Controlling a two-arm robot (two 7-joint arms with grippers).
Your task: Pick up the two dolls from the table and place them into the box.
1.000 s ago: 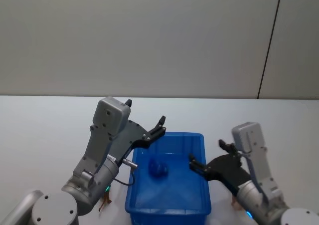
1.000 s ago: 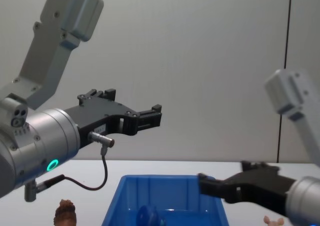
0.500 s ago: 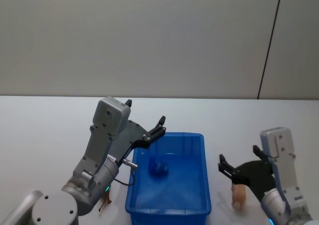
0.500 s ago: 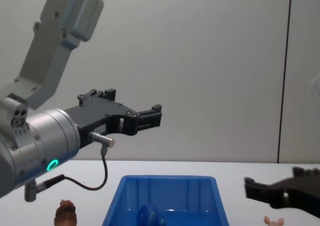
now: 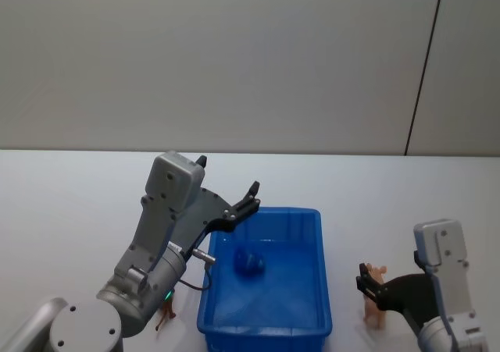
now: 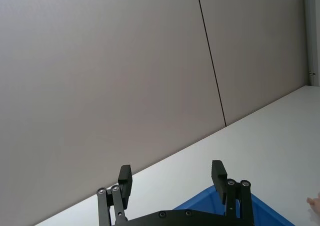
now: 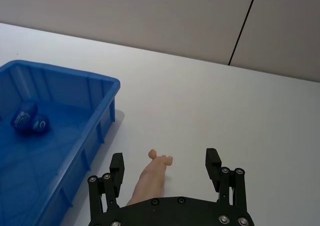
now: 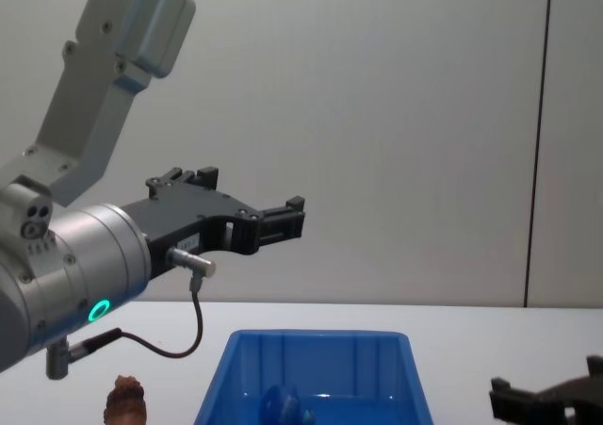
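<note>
The blue box (image 5: 312, 321) stands on the white table (image 5: 70, 204) in front of me. A rounded blue doll (image 5: 248, 262) lies inside it, seen too in the right wrist view (image 7: 30, 122) and the chest view (image 8: 280, 404). The dark brown doll (image 8: 125, 401) stands on the table left of the box, partly behind my left arm (image 5: 166, 314). My left gripper (image 5: 250, 196) hangs open and empty above the box's rear left corner (image 6: 171, 171). My right gripper (image 7: 165, 158) (image 5: 367, 283) is open, low, right of the box, its fingers either side of a pale pink figure (image 7: 150, 178).
The pale pink toy figure (image 5: 375, 305) stands on the table close to the box's right wall. A grey wall with a dark vertical seam (image 5: 422, 71) rises behind the table. Bare tabletop stretches to the far left and far right.
My right gripper has drawn back from over the box, moving right and down to the pink figure. The left arm and the blue doll have stayed put.
</note>
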